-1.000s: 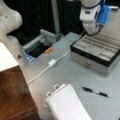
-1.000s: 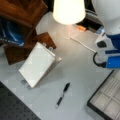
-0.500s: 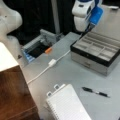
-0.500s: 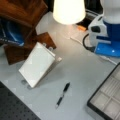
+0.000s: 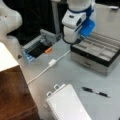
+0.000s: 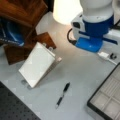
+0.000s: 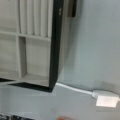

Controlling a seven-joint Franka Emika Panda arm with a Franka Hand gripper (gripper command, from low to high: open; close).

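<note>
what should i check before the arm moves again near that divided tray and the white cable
1. Gripper open or shut: cannot tell; its fingertips show in no view.
2. Arm position: ok, the wrist hangs by the corner of the divided tray.
3. Tray compartments: ok, those in view hold nothing.
4. White cable: not ok, it runs to the tray corner, close under the arm.
5. Pen: ok, flat on the table, apart from the arm.
6. Notepad: ok, away from the arm.

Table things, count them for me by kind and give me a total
Pen: 1
Notepad: 1
Compartment box: 1
White cable with adapter: 1
Lamp: 1
Total: 5, plus the wooden box and the things around it
The gripper itself does not show; the arm's wrist hangs by the compartment box's corner.
</note>
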